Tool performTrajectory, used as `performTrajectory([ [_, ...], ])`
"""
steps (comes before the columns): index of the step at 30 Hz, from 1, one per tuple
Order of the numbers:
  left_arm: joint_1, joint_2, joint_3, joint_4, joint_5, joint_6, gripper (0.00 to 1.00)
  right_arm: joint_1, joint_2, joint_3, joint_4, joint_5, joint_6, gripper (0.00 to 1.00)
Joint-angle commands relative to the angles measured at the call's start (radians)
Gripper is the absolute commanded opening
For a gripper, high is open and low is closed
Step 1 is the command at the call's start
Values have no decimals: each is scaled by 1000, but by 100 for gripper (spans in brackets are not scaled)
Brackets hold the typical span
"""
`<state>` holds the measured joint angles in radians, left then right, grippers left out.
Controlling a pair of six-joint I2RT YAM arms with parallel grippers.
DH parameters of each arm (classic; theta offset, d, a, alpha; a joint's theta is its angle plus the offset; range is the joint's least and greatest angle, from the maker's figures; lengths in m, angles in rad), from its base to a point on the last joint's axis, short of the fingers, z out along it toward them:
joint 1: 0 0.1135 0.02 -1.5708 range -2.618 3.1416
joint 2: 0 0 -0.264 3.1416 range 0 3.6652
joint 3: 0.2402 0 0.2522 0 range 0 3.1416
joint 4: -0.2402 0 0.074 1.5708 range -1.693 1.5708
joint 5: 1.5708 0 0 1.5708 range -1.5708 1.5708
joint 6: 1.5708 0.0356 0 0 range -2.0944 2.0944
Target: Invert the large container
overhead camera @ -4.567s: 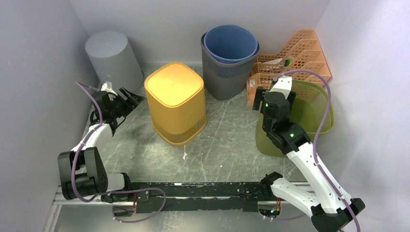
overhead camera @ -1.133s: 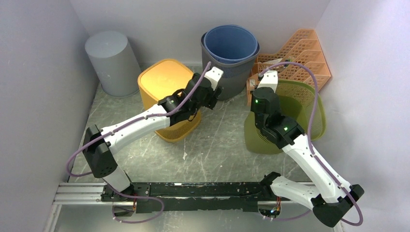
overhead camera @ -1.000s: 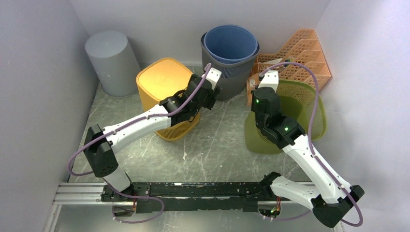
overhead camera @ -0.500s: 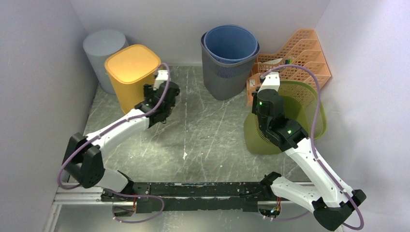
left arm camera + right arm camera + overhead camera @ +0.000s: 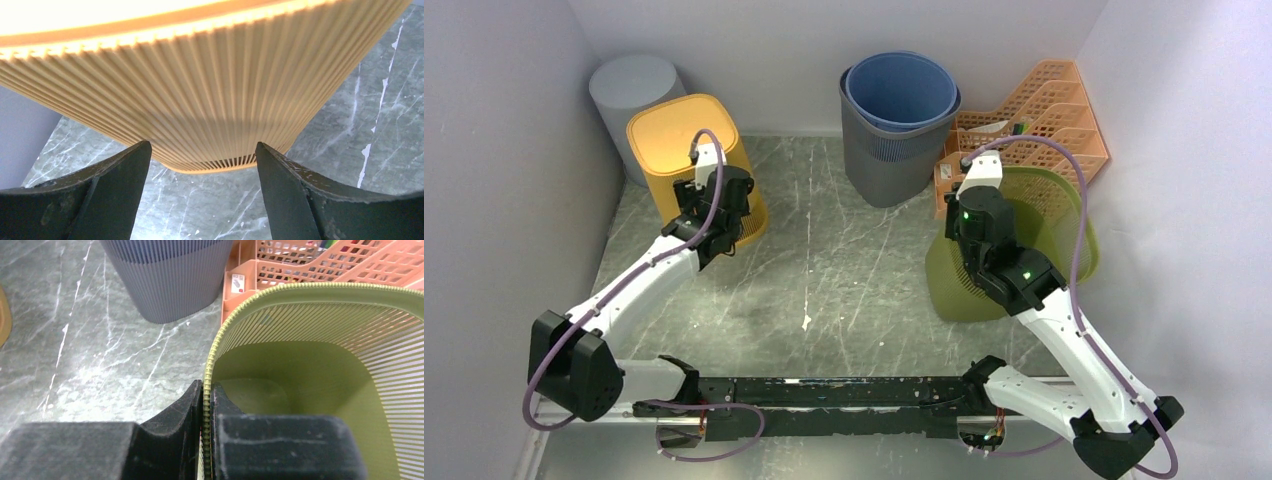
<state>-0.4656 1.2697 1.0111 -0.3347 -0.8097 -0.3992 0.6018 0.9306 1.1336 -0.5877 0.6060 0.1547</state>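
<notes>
The large container, a green slatted basket (image 5: 1054, 215), stands mouth-up at the right, leaning a little. My right gripper (image 5: 965, 187) is shut on its left rim; in the right wrist view the beaded rim runs between the closed fingers of the gripper (image 5: 206, 386), with the green basket's inside (image 5: 300, 365) beyond. My left gripper (image 5: 721, 226) is open at the back left, right in front of the upside-down yellow bin (image 5: 674, 130). In the left wrist view the left gripper (image 5: 202, 146) frames the yellow bin's ribbed wall (image 5: 200, 75) without holding it.
A grey upturned bin (image 5: 624, 82) stands in the back left corner, touching the yellow one. A blue bin (image 5: 899, 88) sits nested in a dark grey bin (image 5: 886, 160) at the back centre. An orange file rack (image 5: 1039, 115) is behind the green basket. Walls close in on both sides.
My left arm swept left and slid the yellow bin from the middle to the back left, against the grey bin. The right gripper took hold; the green basket barely shifted.
</notes>
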Motion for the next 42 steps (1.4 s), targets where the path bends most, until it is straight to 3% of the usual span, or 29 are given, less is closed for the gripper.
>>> performTrajectory([
  [1,6,-68,15,-10,200,32,83,-6,9,86,-28,-59,-36,0],
  [4,-14,-103,73,-43,395,90,78,-6,23,158,-66,-158,-41,0],
  [6,-52,-133,114,-68,445,110,77,-5,37,229,-80,-248,-33,0],
  [11,-122,-229,220,-103,515,113,76,-5,69,319,-49,-476,18,0],
  [17,-122,-340,311,-118,490,111,74,0,108,184,168,-690,134,0],
  [23,-122,-361,437,-179,442,153,74,111,167,60,422,-684,205,0],
  [32,-122,-395,447,-215,405,178,75,387,346,28,766,-558,269,0],
  [42,-122,-418,482,-254,384,189,75,453,287,-169,1181,-540,466,0],
])
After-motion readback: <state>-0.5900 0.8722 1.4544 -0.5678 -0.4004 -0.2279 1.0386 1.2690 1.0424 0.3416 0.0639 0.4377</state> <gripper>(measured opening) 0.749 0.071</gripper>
